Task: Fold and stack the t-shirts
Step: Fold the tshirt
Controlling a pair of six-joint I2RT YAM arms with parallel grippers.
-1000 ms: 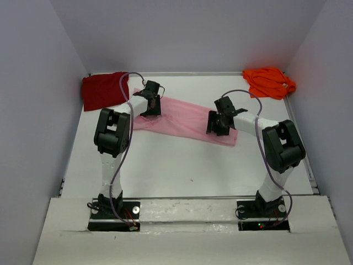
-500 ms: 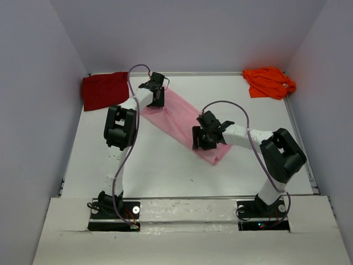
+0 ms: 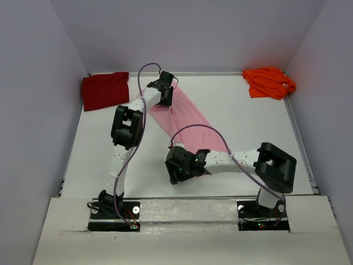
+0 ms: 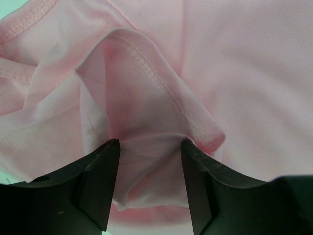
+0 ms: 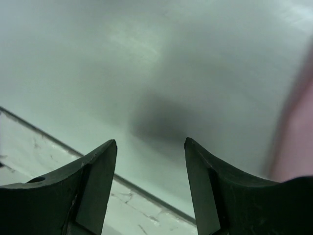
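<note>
The light pink t-shirt [image 3: 185, 113] lies as a long diagonal band from the back left toward the front middle. My left gripper [image 3: 165, 95] is at its far end. In the left wrist view a bunched fold of pink cloth [image 4: 146, 103] fills the gap of that gripper [image 4: 149, 147], which is open around it. My right gripper [image 3: 177, 170] is low near the table's front, just left of the shirt's near end. It is open and empty over bare table [image 5: 150, 144], with a blur of pink [image 5: 298, 142] to its right. The dark red t-shirt [image 3: 105, 90] lies at the back left corner. The orange t-shirt [image 3: 269, 81] lies at the back right.
The white table [image 3: 248, 127] is walled on three sides. A raised white ledge [image 3: 187, 207] runs along the front, close to my right gripper. It shows as a seam [image 5: 58, 142] in the right wrist view. Cables loop above both arms.
My right gripper has swept from the middle right toward the front centre, and the shirt's near end has swung with it. My left gripper has moved back and to the right with the far end.
</note>
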